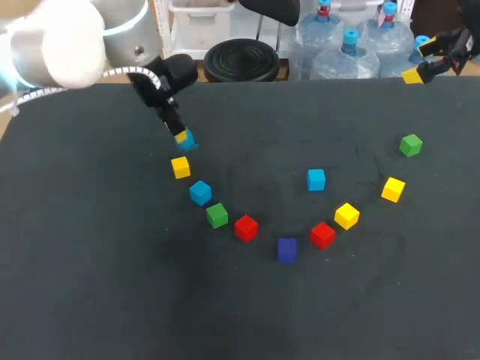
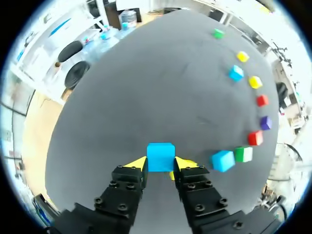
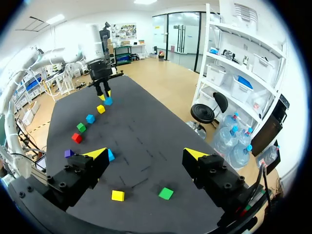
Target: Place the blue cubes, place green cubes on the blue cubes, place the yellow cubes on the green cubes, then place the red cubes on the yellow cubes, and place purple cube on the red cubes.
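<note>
My left gripper (image 1: 182,136) is shut on a blue cube (image 2: 160,157), both yellow tips pressing its sides, at the table's back left. Close beside it lies a yellow cube (image 1: 180,167). From there an arc of cubes runs rightward: blue (image 1: 200,193), green (image 1: 217,216), red (image 1: 246,228), purple (image 1: 287,250), red (image 1: 322,235), yellow (image 1: 346,216), yellow (image 1: 393,189) and green (image 1: 410,145). Another blue cube (image 1: 316,179) lies inside the arc. My right gripper (image 1: 422,66) stands open at the back right edge, nothing between its fingers.
The dark table (image 1: 112,285) has bare room in front of the arc and between the two arms. My right gripper (image 3: 146,156) looks down on a yellow cube (image 3: 117,195) and a green cube (image 3: 165,193) beneath it.
</note>
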`<state>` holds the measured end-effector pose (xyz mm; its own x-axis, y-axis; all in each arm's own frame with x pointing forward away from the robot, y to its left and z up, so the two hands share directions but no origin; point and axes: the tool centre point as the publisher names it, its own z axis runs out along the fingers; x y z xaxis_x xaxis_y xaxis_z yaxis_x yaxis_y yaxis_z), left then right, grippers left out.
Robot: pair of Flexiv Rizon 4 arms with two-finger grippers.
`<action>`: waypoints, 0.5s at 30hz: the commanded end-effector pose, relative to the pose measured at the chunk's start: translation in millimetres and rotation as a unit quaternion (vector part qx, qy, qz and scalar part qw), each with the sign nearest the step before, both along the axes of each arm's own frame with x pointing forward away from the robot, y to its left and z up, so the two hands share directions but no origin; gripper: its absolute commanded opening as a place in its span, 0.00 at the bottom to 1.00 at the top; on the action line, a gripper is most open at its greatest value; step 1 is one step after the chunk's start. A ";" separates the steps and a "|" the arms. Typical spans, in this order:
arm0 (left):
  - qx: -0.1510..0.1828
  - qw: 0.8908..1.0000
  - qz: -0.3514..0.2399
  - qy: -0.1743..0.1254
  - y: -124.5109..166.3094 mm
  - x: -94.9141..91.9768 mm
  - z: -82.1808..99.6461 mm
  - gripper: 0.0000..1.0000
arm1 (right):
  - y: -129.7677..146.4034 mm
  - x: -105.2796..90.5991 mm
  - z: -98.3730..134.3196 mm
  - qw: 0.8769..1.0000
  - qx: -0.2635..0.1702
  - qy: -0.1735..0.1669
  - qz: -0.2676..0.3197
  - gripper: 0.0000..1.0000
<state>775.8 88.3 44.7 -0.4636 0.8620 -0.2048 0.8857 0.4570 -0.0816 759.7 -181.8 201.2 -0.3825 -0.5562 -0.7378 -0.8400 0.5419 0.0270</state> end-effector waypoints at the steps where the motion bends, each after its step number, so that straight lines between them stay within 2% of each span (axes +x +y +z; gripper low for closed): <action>1: 0.022 0.997 -0.067 0.036 -29.6 -0.3 12.9 0.00 | 0.1 -0.4 -0.2 1.000 0.000 -0.001 0.000 1.00; 4: 0.036 0.990 -0.125 0.049 -54.7 -11.6 19.8 0.00 | 0.1 -0.4 -0.2 1.000 0.000 -0.001 0.000 1.00; 8: 0.043 0.980 -0.188 0.045 -87.5 -25.5 27.1 0.00 | 0.1 -0.4 -0.2 1.000 0.000 -0.001 0.000 1.00; 15: 0.047 0.965 -0.257 0.040 -129.4 -44.3 18.8 0.00 | 0.1 -0.4 -0.2 1.000 0.000 -0.001 0.000 1.00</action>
<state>726.8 -22.0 68.3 -0.0115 0.9841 -0.1771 0.9918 -0.0113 -0.1274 759.7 -181.8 201.2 -0.3825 -0.5562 -0.7378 -0.8400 0.5419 0.0270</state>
